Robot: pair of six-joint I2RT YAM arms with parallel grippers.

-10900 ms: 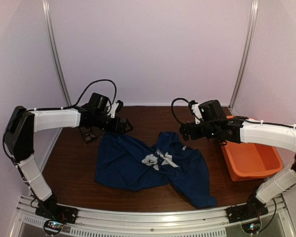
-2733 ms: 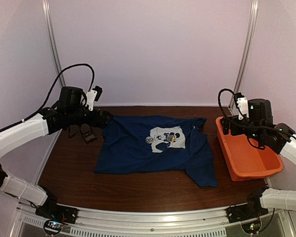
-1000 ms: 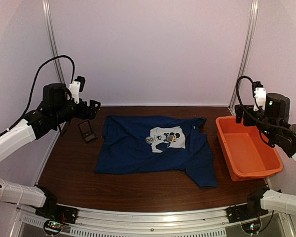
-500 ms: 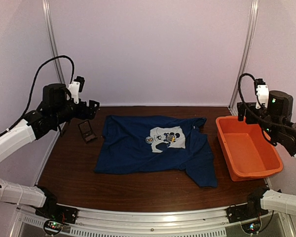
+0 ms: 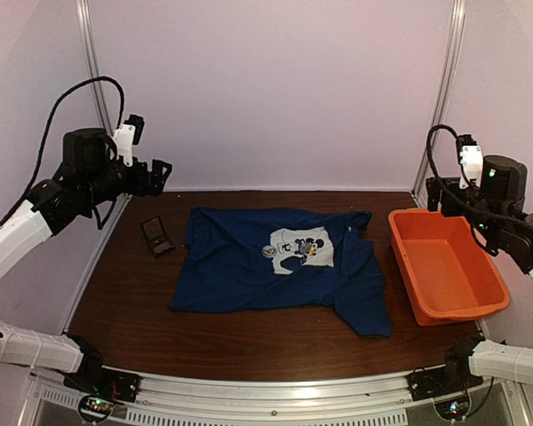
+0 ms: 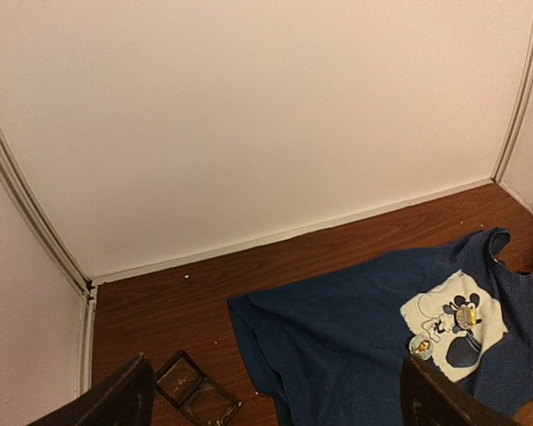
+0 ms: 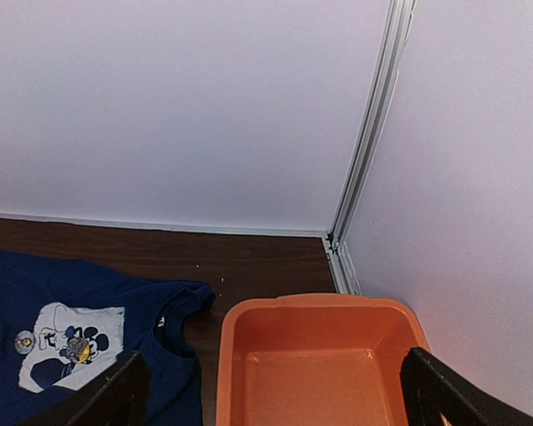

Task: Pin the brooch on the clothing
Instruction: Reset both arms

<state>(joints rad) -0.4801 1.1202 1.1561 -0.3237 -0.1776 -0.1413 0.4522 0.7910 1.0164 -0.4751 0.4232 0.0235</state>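
The navy T-shirt (image 5: 266,275) lies spread flat in the middle of the table, its white mouse print (image 5: 306,248) facing up. The tiny round brooch (image 5: 269,252) sits on the shirt at the print's left edge. It also shows in the left wrist view (image 6: 420,347) and the right wrist view (image 7: 23,342). My left gripper (image 5: 158,170) is raised high at the back left, open and empty, away from the shirt (image 6: 338,337). My right gripper (image 5: 434,194) is raised at the back right above the tub, open and empty.
A small black hinged box (image 5: 156,236) lies open on the table left of the shirt, also seen in the left wrist view (image 6: 196,399). An orange plastic tub (image 5: 407,266) stands empty at the right, its rim (image 7: 224,355) close to the shirt's collar. Walls enclose the back and sides.
My left arm has lifted higher and drawn back to the left, away from the box. My right arm has risen a lot. The shirt and brooch have not moved.
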